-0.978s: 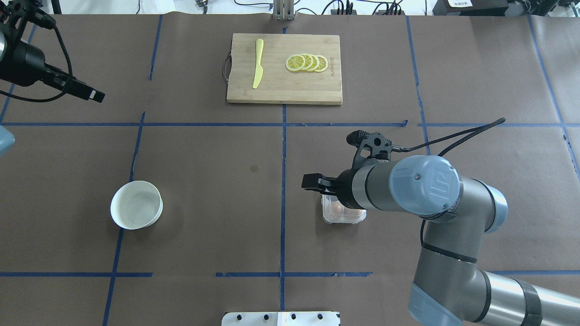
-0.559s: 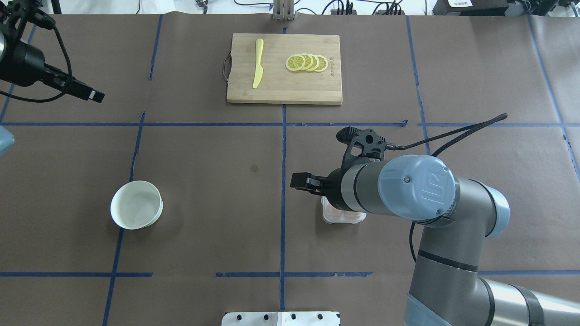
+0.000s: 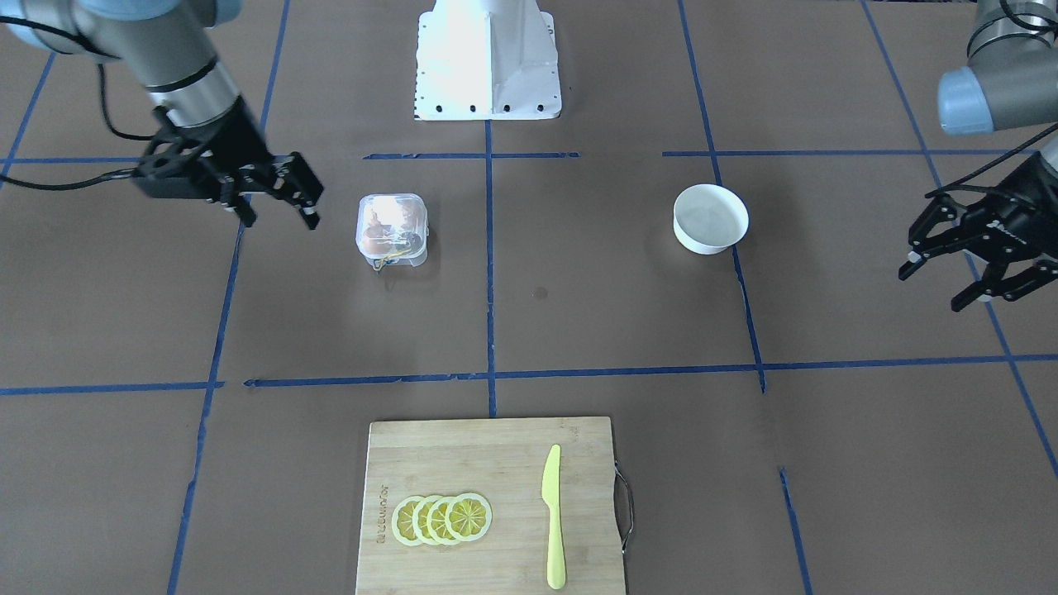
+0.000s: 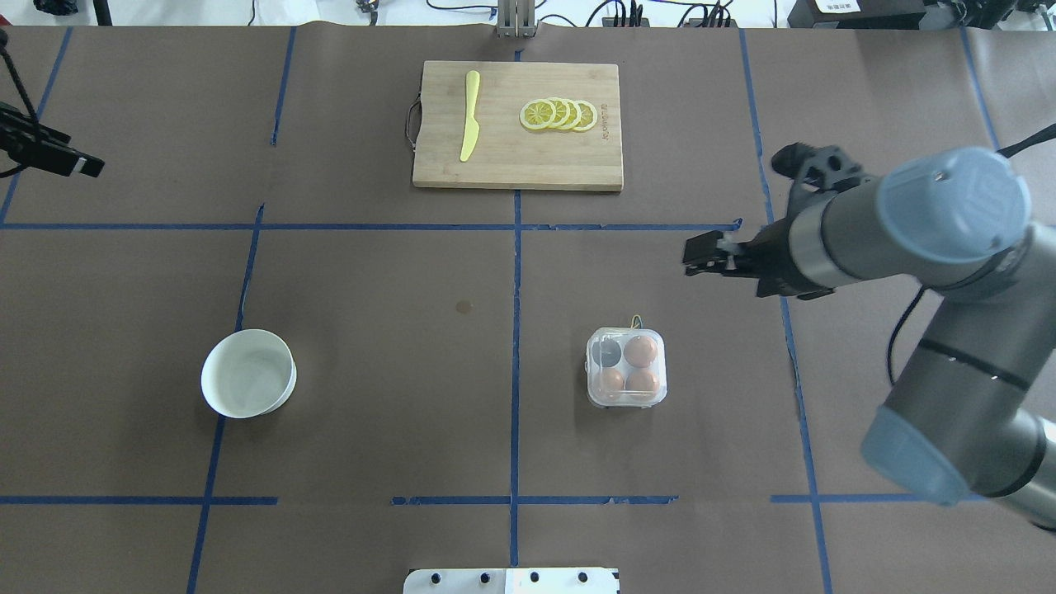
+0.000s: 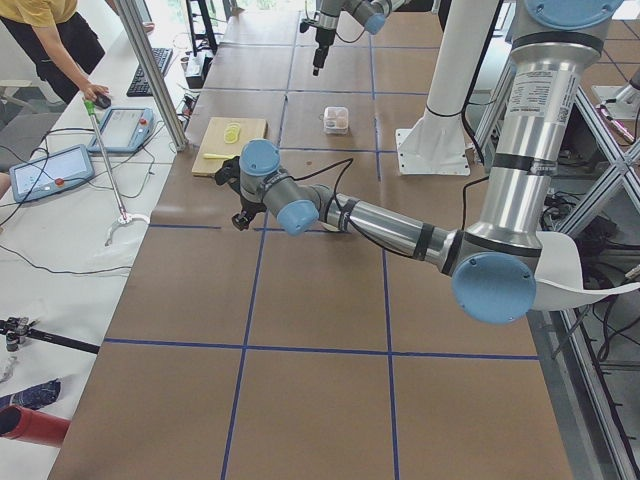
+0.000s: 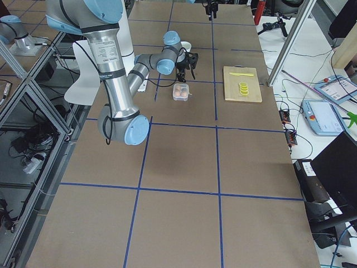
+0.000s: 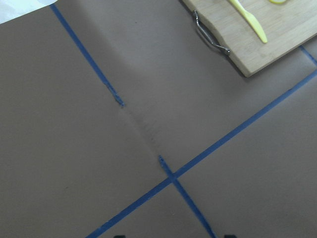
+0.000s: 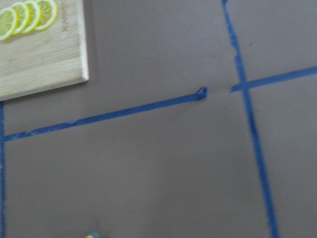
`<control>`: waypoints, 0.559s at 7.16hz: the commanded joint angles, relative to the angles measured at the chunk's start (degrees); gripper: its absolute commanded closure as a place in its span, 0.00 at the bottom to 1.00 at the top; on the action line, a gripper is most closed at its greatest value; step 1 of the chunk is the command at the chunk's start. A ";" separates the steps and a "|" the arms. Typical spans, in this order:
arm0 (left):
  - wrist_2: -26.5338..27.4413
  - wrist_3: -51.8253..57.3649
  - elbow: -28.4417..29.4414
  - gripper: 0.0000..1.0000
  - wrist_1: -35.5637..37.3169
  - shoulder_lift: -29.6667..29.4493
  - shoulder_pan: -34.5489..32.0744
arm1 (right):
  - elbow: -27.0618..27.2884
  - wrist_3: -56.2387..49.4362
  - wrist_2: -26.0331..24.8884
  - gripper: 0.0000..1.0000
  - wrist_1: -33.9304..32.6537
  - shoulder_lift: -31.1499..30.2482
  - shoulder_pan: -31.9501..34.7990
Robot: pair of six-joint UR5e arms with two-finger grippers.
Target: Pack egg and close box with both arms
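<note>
The clear box (image 4: 626, 367) sits right of the table's middle with its lid down over the cells; it also shows in the front view (image 3: 393, 227). Three orange-brown eggs are inside, one of them in the far right cell (image 4: 640, 351); the far left cell looks dark. A thin yellow-blue wire (image 4: 636, 318) sticks out at the box's far edge. My right gripper (image 4: 700, 256) is open and empty, raised to the right of and beyond the box (image 3: 279, 216). My left gripper (image 3: 938, 287) is open and empty at the far left edge (image 4: 78, 165).
An empty white bowl (image 4: 247, 373) stands front left. A wooden cutting board (image 4: 518, 161) at the back centre carries a yellow knife (image 4: 469, 115) and lemon slices (image 4: 558, 115). The white pedestal (image 3: 488, 58) is at the robot's side.
My right gripper has risen off the box and moved away right and back, uncovering the closed box. My left arm has pulled further left.
</note>
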 commanded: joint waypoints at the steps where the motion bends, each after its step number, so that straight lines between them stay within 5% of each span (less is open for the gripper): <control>1: 0.36 13.05 5.02 0.00 0.27 0.54 -8.46 | -8.55 -29.16 14.21 0.00 -0.44 -6.14 20.51; 2: 1.40 15.20 5.31 0.00 2.10 0.54 -11.20 | -14.35 -42.96 18.20 0.00 -0.62 -6.59 28.09; 4: 6.93 15.31 5.22 0.00 10.32 0.45 -13.24 | -24.47 -64.27 18.33 0.00 -0.97 -6.60 39.28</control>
